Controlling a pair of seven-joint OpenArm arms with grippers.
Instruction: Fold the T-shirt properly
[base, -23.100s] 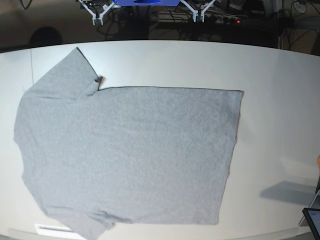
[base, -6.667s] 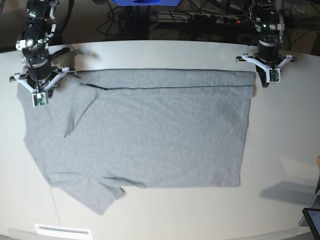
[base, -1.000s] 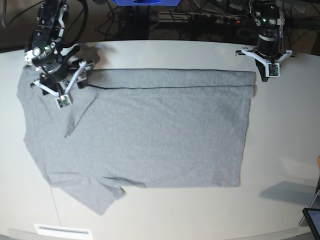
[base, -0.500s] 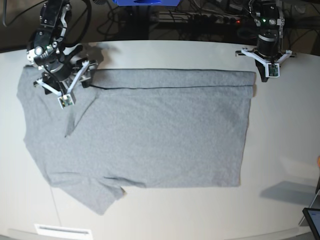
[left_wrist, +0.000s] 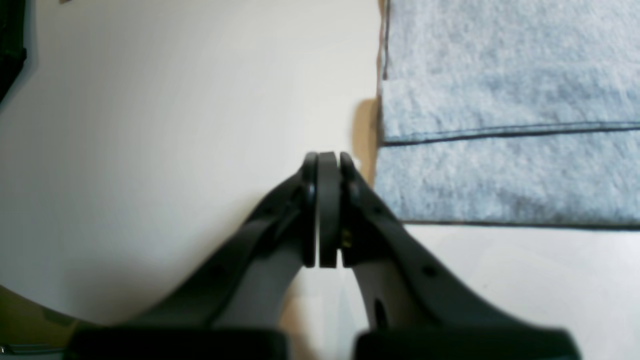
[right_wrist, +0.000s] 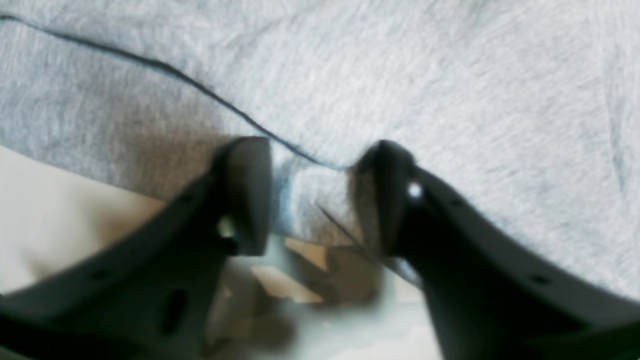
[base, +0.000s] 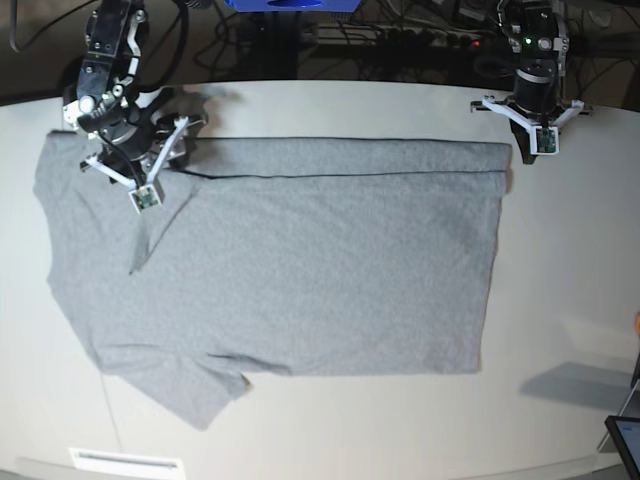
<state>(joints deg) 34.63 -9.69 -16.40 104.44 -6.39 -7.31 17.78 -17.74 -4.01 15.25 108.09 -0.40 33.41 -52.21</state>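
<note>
Right pincer (right_wrist: 312, 200) parted, straddling folded edge of T-shirt (base: 320, 260); left pincer (left_wrist: 322, 165) clenched empty, shirt's corner just beside, on desk (base: 560, 250)

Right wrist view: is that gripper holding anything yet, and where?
Not clearly. The right gripper straddles a bunched ridge of the grey cotton T-shirt at its folded edge; jaws apart, grip unconfirmed.

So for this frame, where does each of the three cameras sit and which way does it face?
Base: high above, looking down on the table and T-shirt; both arms show.
Left wrist: on the left arm, looking past its shut left claw at bare table and the shirt's folded corner.
Right wrist: on the right arm, close over grey fabric, the right claw straddling a fold.
All three share the shirt.
</note>
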